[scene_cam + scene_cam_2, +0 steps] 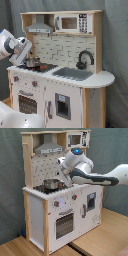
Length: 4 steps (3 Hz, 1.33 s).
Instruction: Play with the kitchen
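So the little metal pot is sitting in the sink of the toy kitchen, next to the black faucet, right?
Not quite. The metal pot sits on the stove, under the grey hood, as the first exterior view shows. The sink beside the black faucet holds nothing.

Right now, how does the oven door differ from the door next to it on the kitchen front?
In the first exterior view, the oven door has a large dark window, while the other door has a small dark panel. The oven door's handle lies across its top; the other door's handle stands upright at its side. The oven door sits under the stove, the other under the sink. Both are white and closed.
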Tool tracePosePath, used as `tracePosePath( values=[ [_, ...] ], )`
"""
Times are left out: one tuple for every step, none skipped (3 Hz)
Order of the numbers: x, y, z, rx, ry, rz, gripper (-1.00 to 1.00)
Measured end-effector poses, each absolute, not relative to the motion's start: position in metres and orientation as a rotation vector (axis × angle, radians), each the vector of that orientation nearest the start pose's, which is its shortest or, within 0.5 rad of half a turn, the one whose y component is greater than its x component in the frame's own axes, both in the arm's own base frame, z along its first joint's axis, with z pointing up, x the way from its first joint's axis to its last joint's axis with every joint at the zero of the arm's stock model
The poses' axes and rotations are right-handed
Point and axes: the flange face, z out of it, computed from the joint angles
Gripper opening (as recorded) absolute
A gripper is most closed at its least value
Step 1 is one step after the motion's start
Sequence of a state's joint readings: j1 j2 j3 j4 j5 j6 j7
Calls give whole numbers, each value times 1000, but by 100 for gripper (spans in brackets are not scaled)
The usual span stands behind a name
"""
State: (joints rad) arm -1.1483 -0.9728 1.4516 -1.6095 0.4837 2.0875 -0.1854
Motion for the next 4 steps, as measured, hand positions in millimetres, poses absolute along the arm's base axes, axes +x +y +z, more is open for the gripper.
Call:
tracePosePath(
  values=[
    [448,478,562,-3209,-1013,-1017,100],
    [456,484,564,-3184,-994,-950,100],
    [464,486,566,-3174,-979,-876,100],
    [473,486,565,-3173,-967,-777,100]
  ],
)
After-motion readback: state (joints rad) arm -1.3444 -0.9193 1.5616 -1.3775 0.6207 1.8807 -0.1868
